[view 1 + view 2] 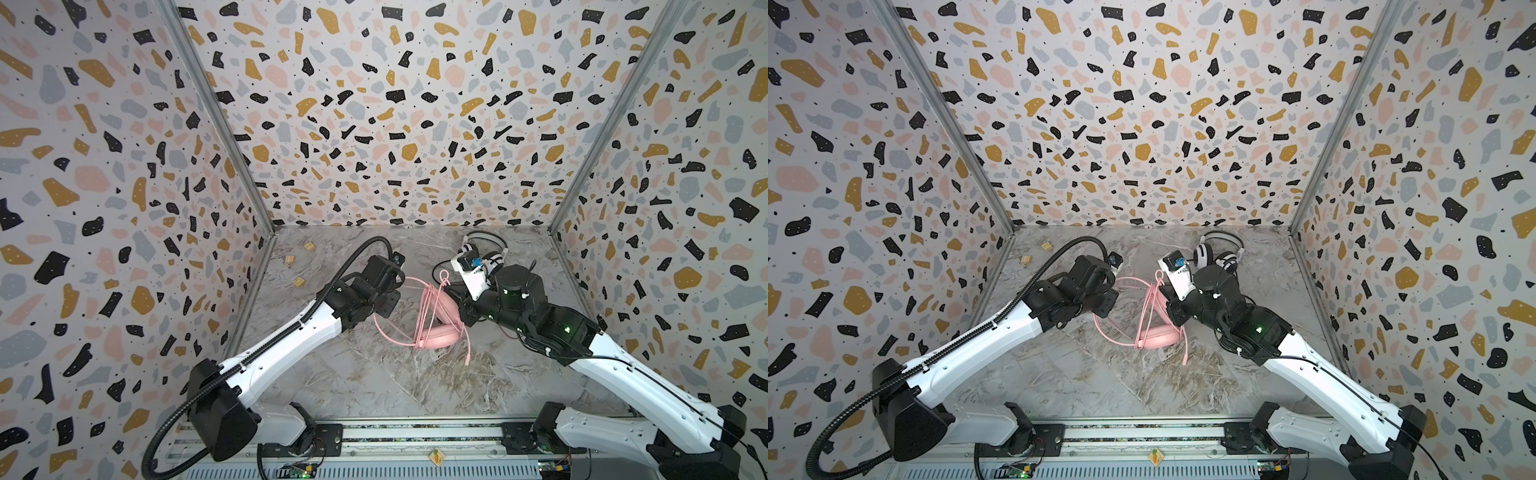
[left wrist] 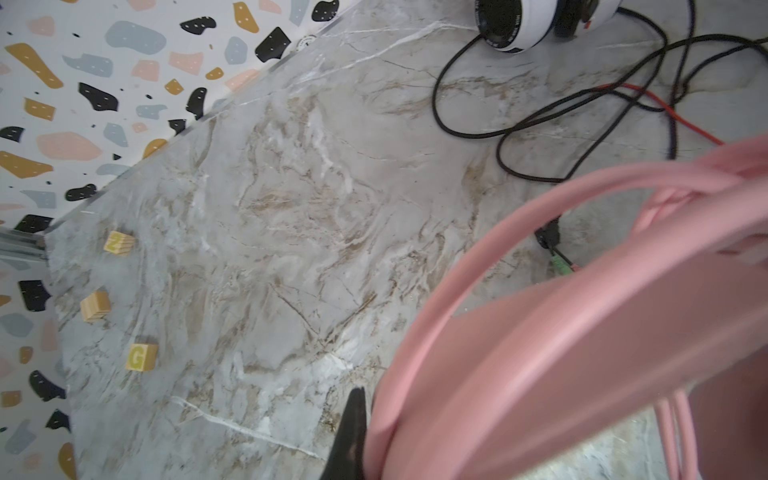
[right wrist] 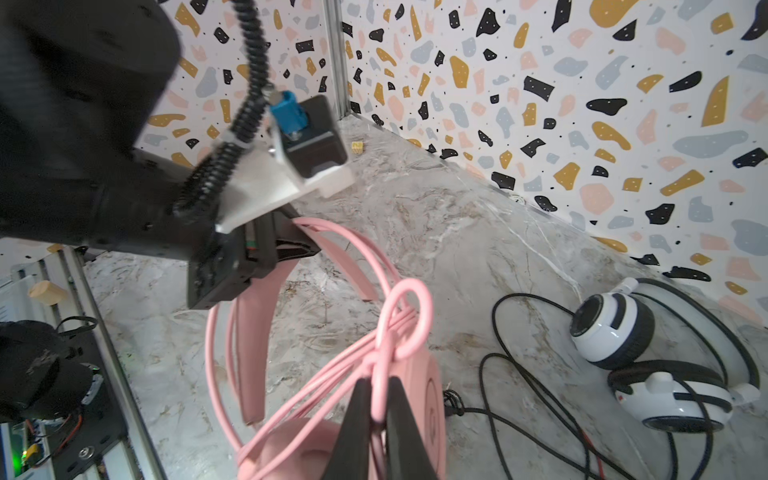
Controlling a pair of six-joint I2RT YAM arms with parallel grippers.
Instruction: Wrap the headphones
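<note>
Well to the left of the pink headphones (image 1: pixel 438 337), 3 wooden blocks (image 2: pixel 95 306) lay on the marble table (image 1: pixel 374 386). In the left wrist view 1 block bore a yellow "G", another a letter too tilted to read.

The left arm (image 1: pixel 291 345) reached in low from the left of the pink headphones. The left gripper (image 3: pixel 293 249) was clamped on the pink headband, holding it raised.

The pink headphones hung tilted over the table's middle, the lower ear cup clear of the marble. The pink cord (image 1: pixel 428 307) was wound in several turns across band and cups. A small loop stuck up above the bundle, and the plug end hung in the air nearer the camera.

The right arm (image 1: pixel 623 374) came in from the right, elbow bent. The right gripper (image 3: pixel 379 415) was pinched together on the cord bundle just below that loop.

Behind and to the right of the pink headphones lay the white-and-black headphones (image 1: pixel 1204 253), their black cord (image 3: pixel 519 399) in loose coils. The print around 1 cup's rim was too small to read.
</note>
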